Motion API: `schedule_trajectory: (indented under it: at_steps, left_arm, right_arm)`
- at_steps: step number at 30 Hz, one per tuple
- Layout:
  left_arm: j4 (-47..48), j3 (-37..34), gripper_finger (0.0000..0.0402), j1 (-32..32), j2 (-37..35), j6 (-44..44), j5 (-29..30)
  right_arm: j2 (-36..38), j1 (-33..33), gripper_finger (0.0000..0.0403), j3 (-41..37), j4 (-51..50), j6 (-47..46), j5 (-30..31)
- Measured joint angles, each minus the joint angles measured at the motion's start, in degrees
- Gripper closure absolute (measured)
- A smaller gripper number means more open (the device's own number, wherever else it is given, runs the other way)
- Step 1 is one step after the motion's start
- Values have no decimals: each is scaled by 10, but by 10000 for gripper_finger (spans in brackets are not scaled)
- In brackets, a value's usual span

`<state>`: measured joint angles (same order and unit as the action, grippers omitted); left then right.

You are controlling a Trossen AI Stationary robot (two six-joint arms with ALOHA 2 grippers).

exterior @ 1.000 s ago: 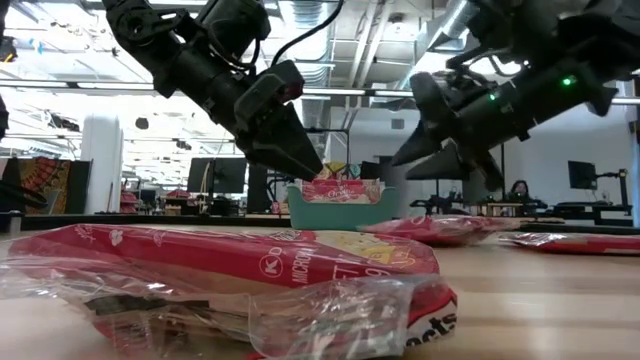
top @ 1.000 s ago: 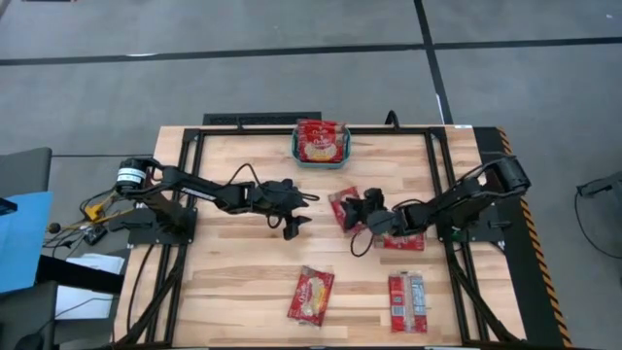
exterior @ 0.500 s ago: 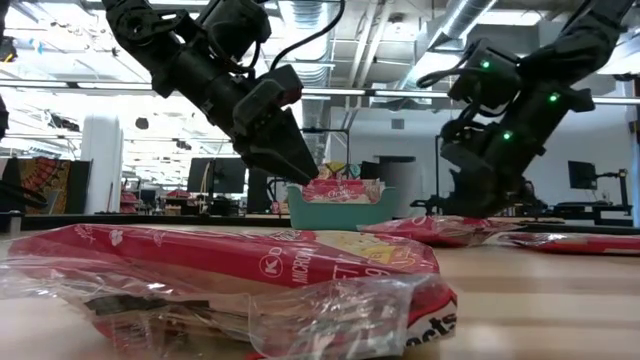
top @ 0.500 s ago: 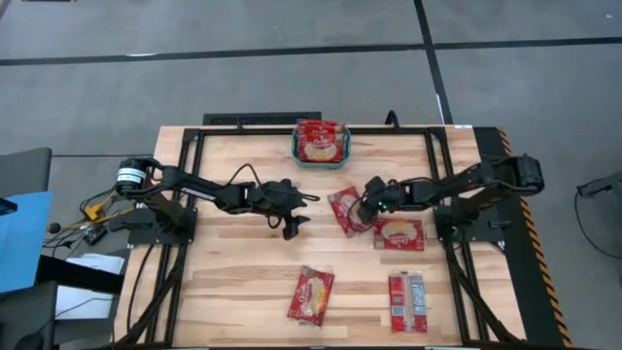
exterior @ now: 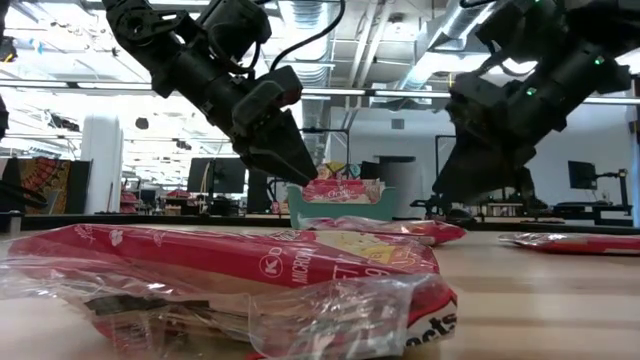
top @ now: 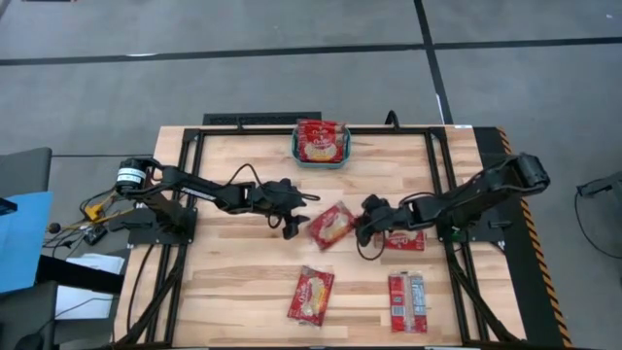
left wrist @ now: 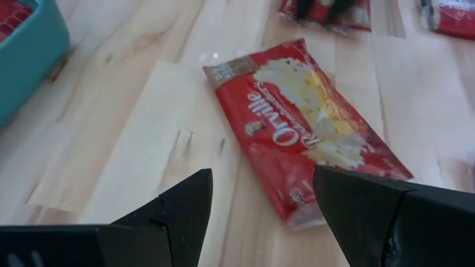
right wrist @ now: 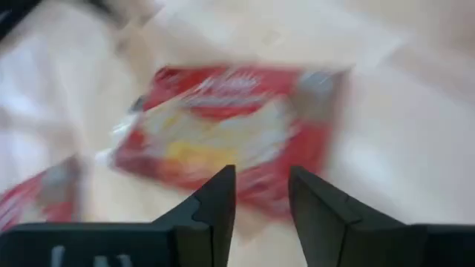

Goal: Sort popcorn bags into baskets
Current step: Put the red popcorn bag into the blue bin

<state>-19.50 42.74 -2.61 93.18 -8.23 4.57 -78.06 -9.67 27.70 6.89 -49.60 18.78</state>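
My right claw (top: 367, 216), released, is backing away after nudging the flat red plastic popcorn packet (top: 330, 225) toward frame centre, beside my open left claw (top: 294, 226).

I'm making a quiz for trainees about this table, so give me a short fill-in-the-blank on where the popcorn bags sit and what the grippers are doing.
1. The teal basket at the far edge of the table holds more than ____ popcorn bag.
2. The middle bag lies on the table between the left gripper and the ____ gripper.
3. Not counting the ones in the basket, the high view shows ____ red bags in all.
4. The left gripper's fingers are ____ and hold nothing.

Missing words: one; right; four; open
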Motion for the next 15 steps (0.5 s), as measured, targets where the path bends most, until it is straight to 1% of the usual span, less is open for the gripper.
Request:
schedule_trajectory:
  at_steps: [2, 4, 6, 10, 12, 15]
  left_arm:
    - [8, 0, 178, 0, 0, 0, -7]
    - [14, 0, 178, 0, 0, -1, -7]
    - [16, 0, 178, 0, 0, -3, -7]
    - [35, 0, 178, 0, 0, -18, -7]
    - [48, 0, 178, 0, 0, -22, -7]
    - [75, 0, 178, 0, 0, -30, -7]
  right_arm:
    - [15, 6, 236, 0, -25, 14, 41]
    - [21, 15, 216, 0, -40, 19, 65]
    - [13, 27, 192, 0, -37, 12, 55]
    - [-40, 38, 149, 0, -6, -41, 18]
    - [-68, 38, 140, 2, 2, -74, 7]
    - [-105, 38, 141, 16, 8, -91, 7]
